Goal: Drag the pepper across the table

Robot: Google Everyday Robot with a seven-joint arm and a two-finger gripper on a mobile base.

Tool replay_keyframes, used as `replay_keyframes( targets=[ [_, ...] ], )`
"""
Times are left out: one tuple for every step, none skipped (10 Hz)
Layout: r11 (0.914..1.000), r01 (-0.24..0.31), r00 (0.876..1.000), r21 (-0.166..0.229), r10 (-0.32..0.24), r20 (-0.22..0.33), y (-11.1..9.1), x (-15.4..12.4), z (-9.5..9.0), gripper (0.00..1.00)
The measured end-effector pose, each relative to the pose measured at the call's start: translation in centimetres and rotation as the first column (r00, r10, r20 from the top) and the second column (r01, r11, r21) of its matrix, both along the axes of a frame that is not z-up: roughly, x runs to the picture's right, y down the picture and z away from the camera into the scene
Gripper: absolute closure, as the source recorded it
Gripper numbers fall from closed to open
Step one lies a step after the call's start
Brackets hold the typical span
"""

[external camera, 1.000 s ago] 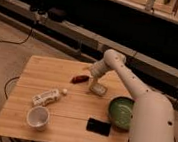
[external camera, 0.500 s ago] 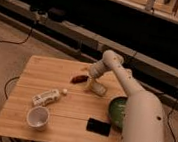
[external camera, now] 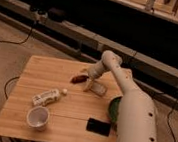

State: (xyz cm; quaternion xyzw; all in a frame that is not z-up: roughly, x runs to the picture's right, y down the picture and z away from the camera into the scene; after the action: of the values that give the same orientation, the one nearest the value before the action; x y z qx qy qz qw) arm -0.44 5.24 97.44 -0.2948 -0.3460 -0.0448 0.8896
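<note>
On the table (external camera: 46, 76), a dark-red pepper (external camera: 78, 78) lies beside the gripper (external camera: 87, 75).

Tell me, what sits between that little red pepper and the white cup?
In the camera view, a white bottle lies on its side between the pepper and the cup. The gripper is beside the pepper.

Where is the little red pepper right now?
In the camera view the pepper lies on the far half of the table, just picture-left of the gripper, which hangs beside it; a pale block sits on the gripper's other side.
</note>
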Motion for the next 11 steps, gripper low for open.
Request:
replay_keyframes(
  targets=[
    [0.9999,0.007,1.000,-0.013,-0.007,0.013,0.3,-0.3,0.0,0.49],
    [0.9996,0.022,0.999,-0.017,-0.021,0.028,0.5,-0.5,0.0,0.61],
    [0.9991,0.038,0.999,-0.019,-0.037,0.037,0.7,-0.7,-0.1,0.69],
    [0.9980,0.059,0.997,-0.020,-0.058,0.046,0.9,-0.8,-0.2,0.79],
    [0.9964,0.083,0.995,-0.020,-0.082,0.053,1.2,-0.9,-0.3,0.85],
    [0.9940,0.108,0.992,-0.018,-0.107,0.060,1.3,-1.0,-0.6,0.86],
    [0.9896,0.144,0.987,-0.011,-0.143,0.072,1.5,-1.4,-1.1,0.86],
    [0.9840,0.178,0.980,0.001,-0.178,0.088,1.7,-2.1,-1.9,0.86],
    [0.9775,0.211,0.971,0.011,-0.211,0.109,2.0,-2.9,-2.7,0.86],
    [0.9710,0.238,0.962,0.020,-0.239,0.129,2.4,-3.8,-3.6,0.86],
    [0.9639,0.265,0.953,0.025,-0.266,0.146,3.0,-4.5,-4.5,0.86]
  ],
)
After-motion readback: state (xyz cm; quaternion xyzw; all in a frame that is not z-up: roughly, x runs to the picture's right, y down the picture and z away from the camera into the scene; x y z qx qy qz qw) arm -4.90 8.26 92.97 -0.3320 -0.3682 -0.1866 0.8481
